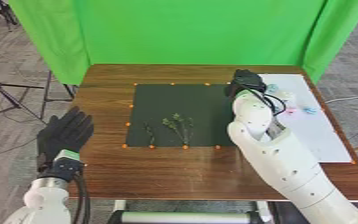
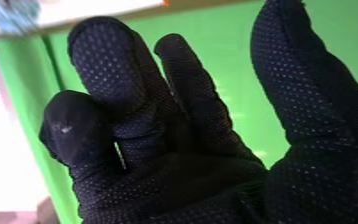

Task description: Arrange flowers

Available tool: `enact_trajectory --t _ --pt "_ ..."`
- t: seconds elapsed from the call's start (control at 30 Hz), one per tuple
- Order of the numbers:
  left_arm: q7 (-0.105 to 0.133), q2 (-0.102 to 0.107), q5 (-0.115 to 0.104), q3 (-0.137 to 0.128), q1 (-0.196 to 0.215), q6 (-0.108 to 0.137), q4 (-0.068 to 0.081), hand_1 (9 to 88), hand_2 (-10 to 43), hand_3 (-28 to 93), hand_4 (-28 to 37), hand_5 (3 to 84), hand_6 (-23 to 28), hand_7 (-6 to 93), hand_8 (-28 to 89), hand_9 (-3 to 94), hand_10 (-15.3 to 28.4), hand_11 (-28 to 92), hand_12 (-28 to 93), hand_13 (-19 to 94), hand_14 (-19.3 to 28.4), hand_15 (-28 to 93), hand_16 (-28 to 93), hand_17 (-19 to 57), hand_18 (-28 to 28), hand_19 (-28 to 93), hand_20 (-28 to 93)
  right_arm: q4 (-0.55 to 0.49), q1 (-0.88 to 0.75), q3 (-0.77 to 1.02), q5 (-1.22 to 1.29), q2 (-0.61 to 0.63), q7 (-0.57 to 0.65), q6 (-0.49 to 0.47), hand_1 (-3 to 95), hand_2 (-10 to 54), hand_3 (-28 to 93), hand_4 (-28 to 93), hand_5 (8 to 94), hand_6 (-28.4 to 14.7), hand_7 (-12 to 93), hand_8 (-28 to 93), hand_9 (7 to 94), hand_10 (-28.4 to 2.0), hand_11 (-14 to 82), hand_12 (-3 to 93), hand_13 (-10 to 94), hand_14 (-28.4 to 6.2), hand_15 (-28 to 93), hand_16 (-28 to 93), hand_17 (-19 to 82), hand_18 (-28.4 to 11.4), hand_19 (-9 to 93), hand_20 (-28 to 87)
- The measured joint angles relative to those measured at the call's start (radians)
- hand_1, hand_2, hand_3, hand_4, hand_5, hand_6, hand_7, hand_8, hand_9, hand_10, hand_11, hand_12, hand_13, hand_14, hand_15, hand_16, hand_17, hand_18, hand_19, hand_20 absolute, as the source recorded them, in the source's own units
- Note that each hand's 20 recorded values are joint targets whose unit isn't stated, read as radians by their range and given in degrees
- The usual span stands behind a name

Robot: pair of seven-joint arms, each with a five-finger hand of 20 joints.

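Holds black-gloved right hand (image 1: 245, 79) loosely open and empty by the dark rectangular mat (image 1: 162, 100) bearing thin green sprigs (image 1: 177, 117); holds black-gloved left hand (image 1: 63, 132) open, empty.

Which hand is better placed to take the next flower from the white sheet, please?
Right, most likely. The right hand is open at the dark mat's far right corner, near the flowers on the white sheet. The left hand is at the table's left edge, across the mat.
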Motion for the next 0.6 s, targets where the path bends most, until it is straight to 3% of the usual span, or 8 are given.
enact_trajectory --t 0.17,0.23,0.4,0.6 --pt "0.003 0.114 -0.001 0.008 -0.032 0.006 0.006 27.6 19.2 73 -28.3 45.4 6.5 21.2 -12 43.5 13.8 25 11 32 15.1 46 -9 -3.6 15.2 43 11 0.071 0.068 -0.037 -0.008 0.004 0.001 -0.01 35.7 -9.5 71 -21 60.1 -15.0 8 -8 64.1 -23.7 13.5 15.5 73 -13.0 58 24 53 -22.7 93 47" --pt "-0.001 0.138 -0.006 0.01 -0.045 0.002 0.009 27.5 19.2 73 -28.3 45.4 6.6 21.4 -12 43.5 13.9 25 11 32 15.1 46 -9 -3.7 15.2 43 11 0.108 0.088 -0.041 -0.008 0.003 0.004 -0.015 34.9 -9.5 70 -21 62.2 -16.0 7 -8 65.4 -24.5 12.3 14.9 75 -12.8 56 23 54 -22.2 93 47" --pt "-0.004 0.131 -0.018 0.018 -0.075 0.003 0.009 27.6 19.2 73 -28.3 45.9 7.0 22.9 -11 44.0 14.4 27 12 32 15.6 48 -8 -3.7 15.5 43 11 0.14 0.097 -0.019 0.022 0.007 0.037 -0.024 33.9 -9.5 69 -22 63.2 -17.0 6 -9 66.3 -25.5 10.9 14.2 77 -12.4 53 23 55 -21.5 93 47" --pt "-0.001 0.106 -0.063 0.024 -0.076 0.013 0.003 27.7 19.3 73 -28.3 46.2 7.2 23.8 -11 44.4 14.4 28 12 33 15.6 48 -8 -3.5 15.7 44 12 0.152 0.093 -0.003 0.055 0.021 0.058 -0.042 33.0 -9.5 61 -26 63.9 -16.2 7 -9 67.3 -24.6 11.3 14.4 79 -11.7 52 24 56 -20.5 93 47"
